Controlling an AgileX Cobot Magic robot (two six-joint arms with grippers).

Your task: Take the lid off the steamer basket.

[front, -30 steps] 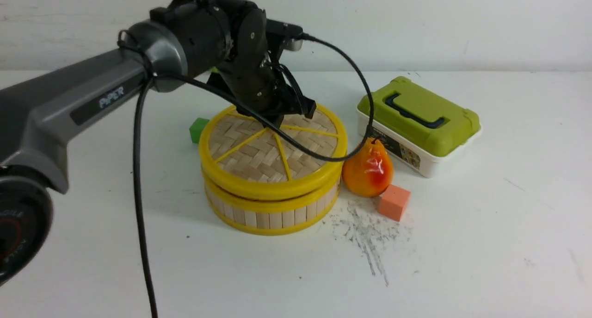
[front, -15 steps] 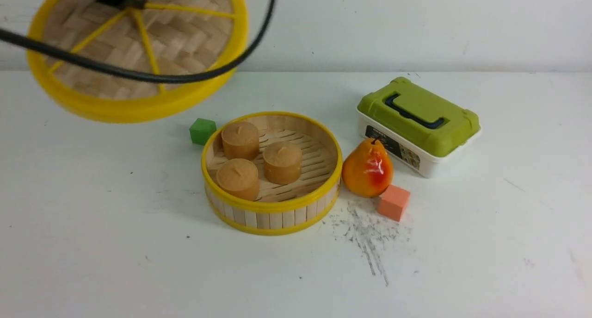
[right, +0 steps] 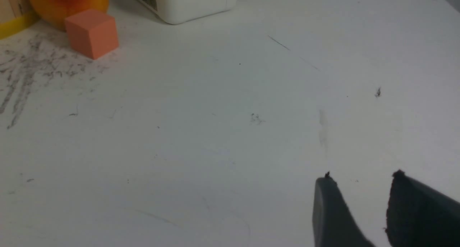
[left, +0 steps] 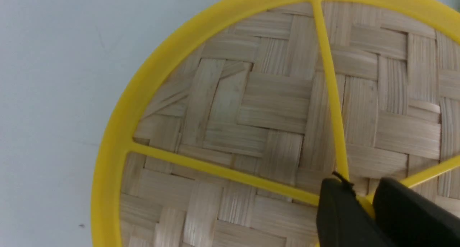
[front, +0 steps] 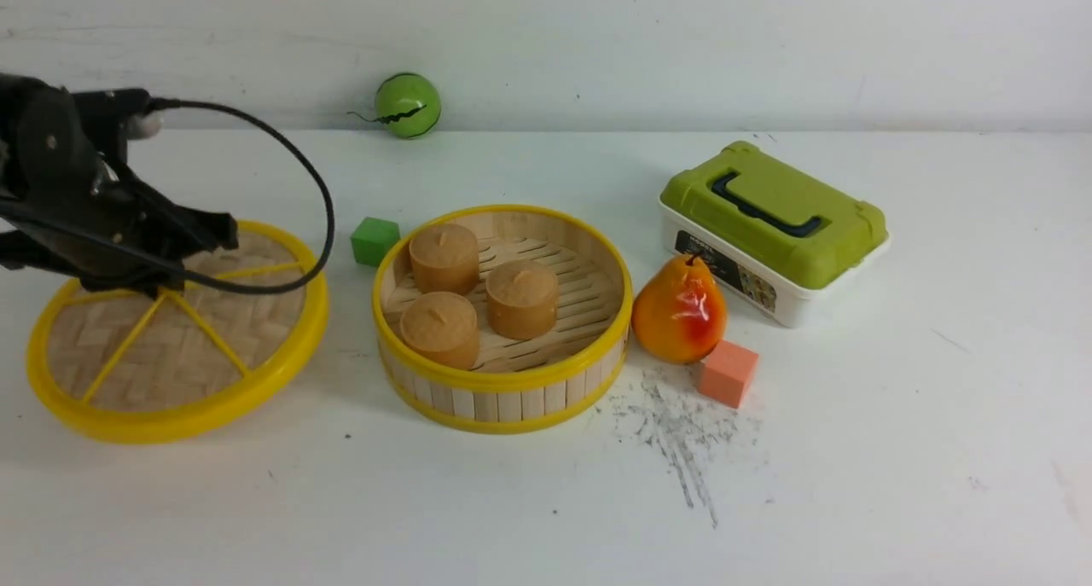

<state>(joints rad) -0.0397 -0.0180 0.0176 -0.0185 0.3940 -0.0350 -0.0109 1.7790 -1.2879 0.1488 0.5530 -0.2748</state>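
The lid, woven pale bamboo with a yellow rim and spokes, is at the table's left, low over or on the table, apart from the steamer basket. My left gripper is shut on the lid's yellow hub; in the left wrist view the gripper pinches the hub of the lid. The basket stands open at the centre with three brown round cakes inside. My right gripper is open and empty over bare table; it does not show in the front view.
A green cube sits behind the basket's left. A pear and an orange cube lie right of it. A white box with an olive-green lid stands at the right. A green ball lies by the back wall.
My left gripper lifted the lid off the basket, carried it up and left, then lowered it to the table's left side. The basket now stands open, showing three cakes.
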